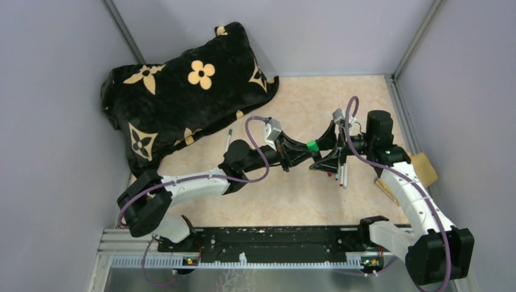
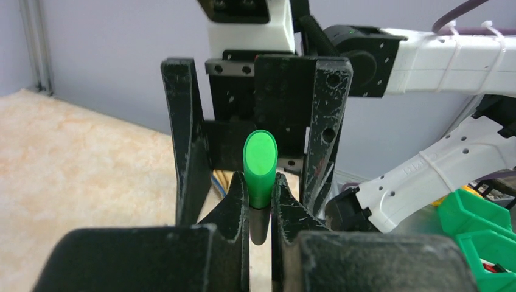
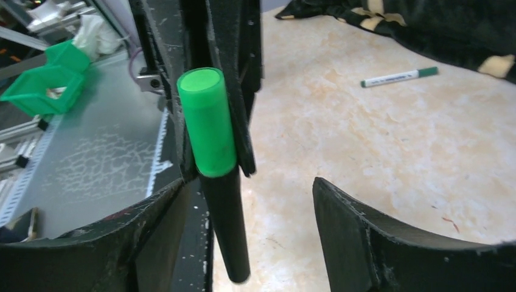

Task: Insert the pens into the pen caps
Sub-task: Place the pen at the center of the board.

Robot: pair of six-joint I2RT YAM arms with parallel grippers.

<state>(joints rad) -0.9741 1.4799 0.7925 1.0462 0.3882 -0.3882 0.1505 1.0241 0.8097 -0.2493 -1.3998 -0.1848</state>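
Note:
A thick black pen [image 3: 228, 225] with a bright green pen cap [image 3: 208, 121] on its end hangs in the air between the two arms. My left gripper [image 2: 260, 182] is shut on it just where the green cap [image 2: 260, 161] meets the barrel. My right gripper [image 3: 249, 182] is open, with a finger on either side of the barrel and a wide gap on its right side. From above, the green cap [image 1: 312, 146] shows between the left gripper [image 1: 303, 150] and the right gripper [image 1: 327, 152]. A white pen with a green end [image 3: 398, 77] lies on the table.
A black cloth with gold flowers [image 1: 182, 91] lies at the back left. A thin pen [image 1: 229, 139] lies beside it. More pens [image 1: 341, 173] lie under the right gripper. A tan cardboard box [image 1: 424, 167] sits by the right wall. Green bins [image 2: 481, 225] stand off the table.

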